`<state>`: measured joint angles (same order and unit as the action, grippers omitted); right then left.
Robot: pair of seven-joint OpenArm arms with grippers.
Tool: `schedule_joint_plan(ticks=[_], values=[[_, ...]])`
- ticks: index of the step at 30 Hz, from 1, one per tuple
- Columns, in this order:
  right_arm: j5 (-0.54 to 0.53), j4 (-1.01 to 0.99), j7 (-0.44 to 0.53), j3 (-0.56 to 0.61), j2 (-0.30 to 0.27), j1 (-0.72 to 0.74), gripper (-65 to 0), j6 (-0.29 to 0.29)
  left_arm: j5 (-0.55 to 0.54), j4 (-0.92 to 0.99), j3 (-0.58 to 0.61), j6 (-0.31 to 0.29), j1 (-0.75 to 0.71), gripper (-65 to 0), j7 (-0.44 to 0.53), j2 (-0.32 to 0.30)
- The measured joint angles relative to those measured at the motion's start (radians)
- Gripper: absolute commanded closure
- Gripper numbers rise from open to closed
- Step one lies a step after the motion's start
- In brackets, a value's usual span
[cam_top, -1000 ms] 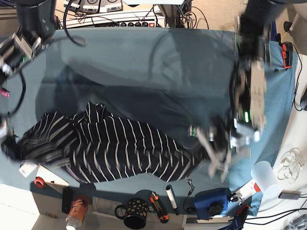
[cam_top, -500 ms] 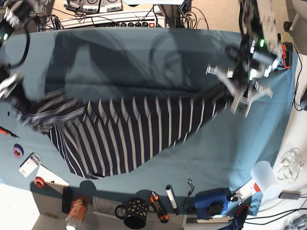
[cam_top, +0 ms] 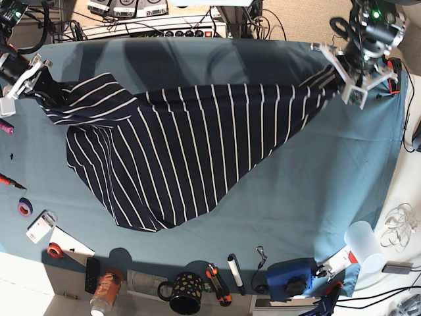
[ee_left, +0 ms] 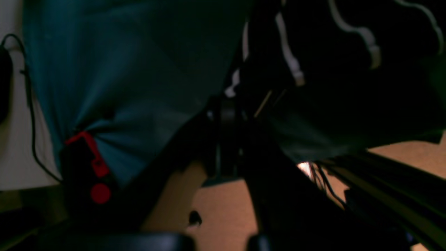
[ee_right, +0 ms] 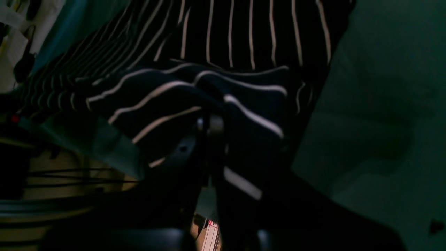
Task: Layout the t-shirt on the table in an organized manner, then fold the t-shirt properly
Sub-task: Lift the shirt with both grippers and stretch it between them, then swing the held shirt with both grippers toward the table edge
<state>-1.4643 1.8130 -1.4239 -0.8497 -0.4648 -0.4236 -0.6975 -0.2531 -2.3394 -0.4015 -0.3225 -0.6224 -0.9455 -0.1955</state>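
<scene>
From the left wrist camera, things are dark and blurry. The left gripper (ee_left: pixel 230 104) is squeezed shut on a bunch of the t-shirt (ee_left: pixel 348 69), which is soft dark cloth with thin white stripes. The teal cloth table (ee_left: pixel 122 87) has soft folds near a red and black clamp (ee_left: pixel 92 164).

From the right wrist camera, the right gripper (ee_right: pixel 212 129) is pinched tight on a wrinkled fold of the t-shirt (ee_right: pixel 244 42).

From the base camera, the t-shirt (cam_top: pixel 191 151) is stretched long from side to side between the right gripper (cam_top: pixel 23 76) and the left gripper (cam_top: pixel 345 79). Its loose bottom droops to a point toward the near edge of the table (cam_top: pixel 316 197). A dotted mug (cam_top: pixel 184 293) stands at that edge.
</scene>
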Motion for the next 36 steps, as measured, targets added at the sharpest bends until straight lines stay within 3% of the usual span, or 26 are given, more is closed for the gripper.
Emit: schedule_joint_plan(ticks=[3,6,9,14,18,20,24,28,33,36], values=[[0.046,0.000,0.000,0.000,0.000,0.073,0.0,0.000,-0.030,0.000,-0.001,0.001,0.025,0.0,0.137,0.000],[0.199,0.000,0.008,0.007,0.000,0.179,0.0,0.000,-0.088,0.000,-0.001,-0.004,0.115,0.0,0.148,0.001],[0.396,-0.002,0.148,0.056,0.000,0.278,0.0,-0.001,-0.114,0.016,0.009,-0.010,0.245,0.0,0.159,0.000],[0.631,-0.080,0.315,0.258,-0.009,0.497,0.0,0.083,-0.092,0.259,0.096,-0.003,0.472,0.0,0.163,0.000],[0.795,-0.301,0.461,0.462,-0.008,0.709,0.0,0.146,-0.022,0.497,0.201,0.003,0.686,0.0,0.212,0.002],[0.862,-0.438,0.488,0.546,-0.008,0.835,0.0,0.164,0.019,0.595,0.249,0.002,0.794,0.0,0.245,0.001],[0.932,-0.749,0.564,0.656,-0.009,1.112,0.0,0.170,0.064,0.798,0.318,0.037,1.038,0.0,0.243,-0.001],[0.970,-0.996,0.599,0.684,-0.012,1.390,0.0,0.174,0.061,1.007,0.350,0.035,1.291,0.0,0.255,0.000],[1.030,-1.074,0.615,0.683,-0.014,1.652,0.0,0.164,0.061,1.189,0.351,0.037,1.521,0.0,0.267,0.000],[1.021,-1.059,0.621,0.682,-0.018,1.712,0.0,0.167,0.062,1.220,0.350,0.037,1.614,0.0,0.269,0.001]])
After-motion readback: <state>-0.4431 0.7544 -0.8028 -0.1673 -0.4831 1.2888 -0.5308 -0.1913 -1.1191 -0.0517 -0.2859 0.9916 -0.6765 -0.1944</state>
